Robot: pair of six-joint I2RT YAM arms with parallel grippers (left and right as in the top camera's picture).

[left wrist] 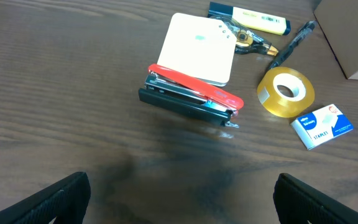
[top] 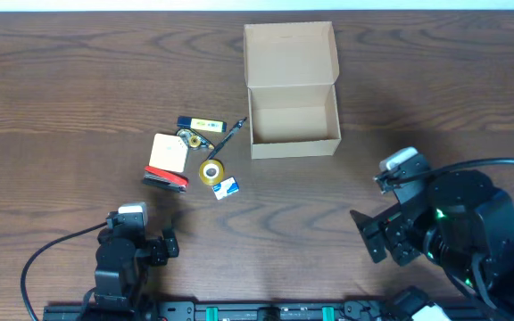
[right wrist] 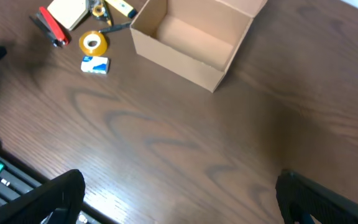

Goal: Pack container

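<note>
Container point(top: 295, 148) lid open, stapler point(top: 165, 180) beside notepad point(top: 169, 152)

The table point(top: 78, 71) is dark wood-grain, smooth with a faint sheen. The container point(top: 294, 147) is plain matt tan cardboard. The stapler point(left wrist: 191, 96) has a glossy red plastic top over bright metal. The tape roll point(left wrist: 272, 107) is glossy, translucent yellow.
</note>
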